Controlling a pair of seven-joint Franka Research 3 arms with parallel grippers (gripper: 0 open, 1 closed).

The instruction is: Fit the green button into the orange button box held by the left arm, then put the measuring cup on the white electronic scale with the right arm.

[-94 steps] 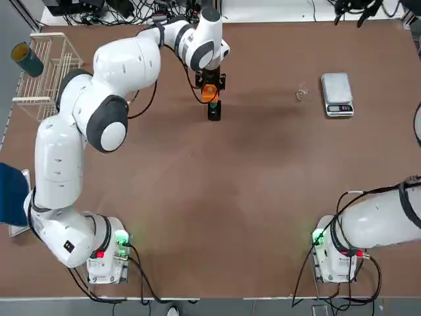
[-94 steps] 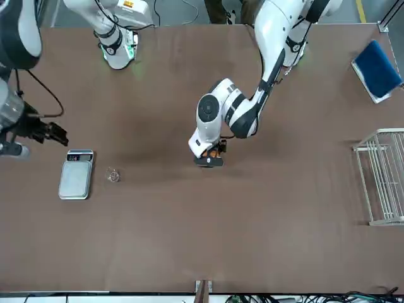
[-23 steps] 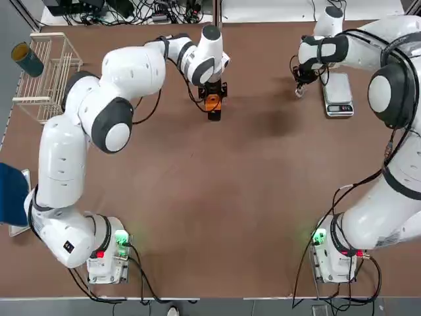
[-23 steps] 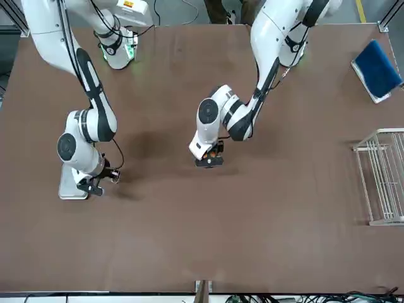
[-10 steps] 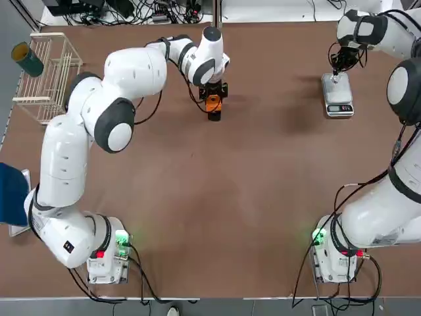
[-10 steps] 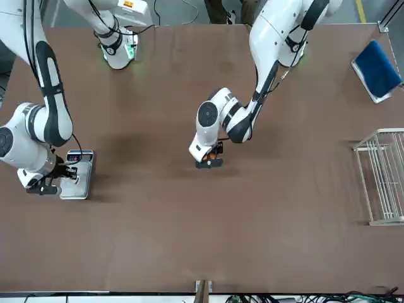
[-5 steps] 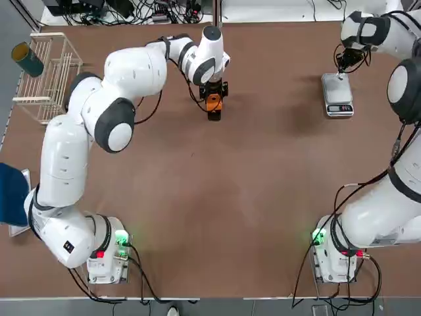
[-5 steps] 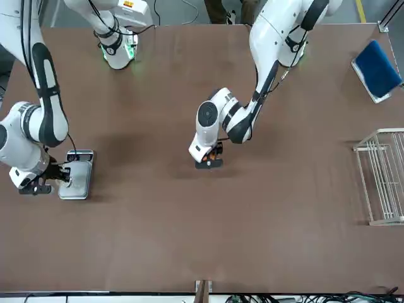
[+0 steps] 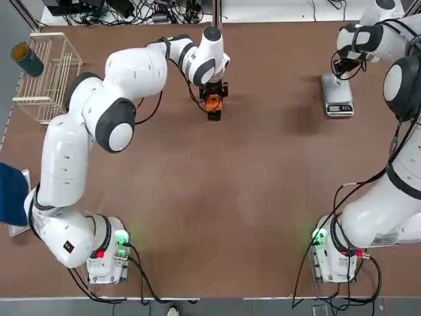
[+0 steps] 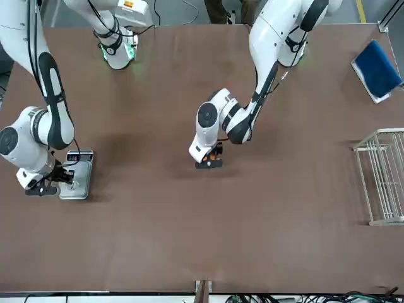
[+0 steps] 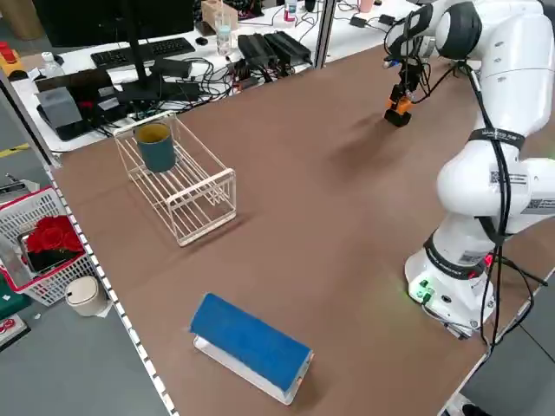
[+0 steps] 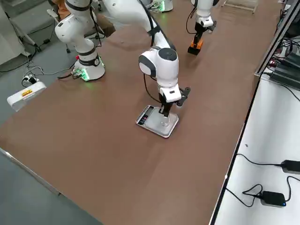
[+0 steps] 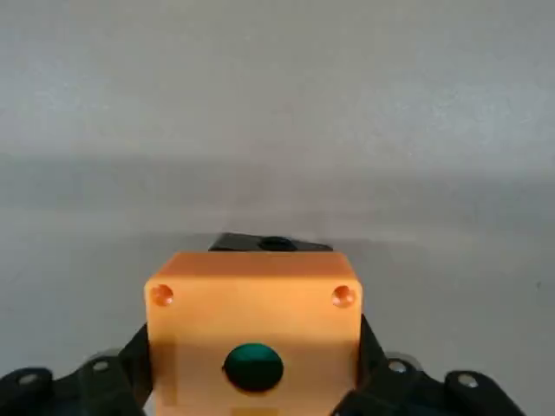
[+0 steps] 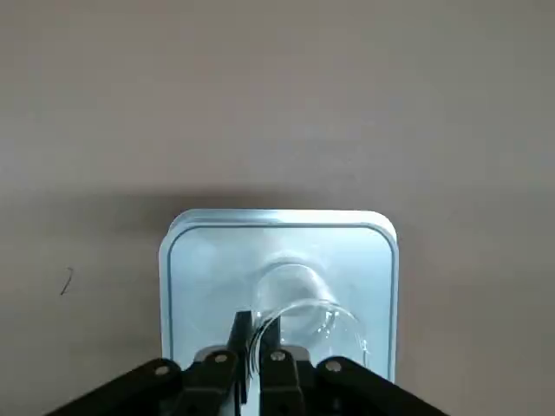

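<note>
The orange button box (image 13: pixel 251 303) sits between the fingers of my left gripper (image 9: pixel 212 99), which is shut on it at the far middle of the table. The green button (image 13: pixel 253 365) fills the round hole in the box. My right gripper (image 14: pixel 256 355) is shut on the rim of the clear measuring cup (image 14: pixel 305 314), directly over the silver plate of the white electronic scale (image 9: pixel 337 99) at the far right. In the right side view the measuring cup (image 12: pixel 165 123) looks down on the scale (image 12: pixel 151 123), but whether it touches I cannot tell.
A black rectangular block (image 9: pixel 214 114) lies right under the orange box. A wire rack (image 9: pixel 49 69) with a dark green cup (image 9: pixel 26 59) stands at the far left. A blue pad (image 9: pixel 10 194) lies at the left edge.
My right gripper has shifted slightly over the scale's plate with the cup still in it. The left arm and the orange box have not moved.
</note>
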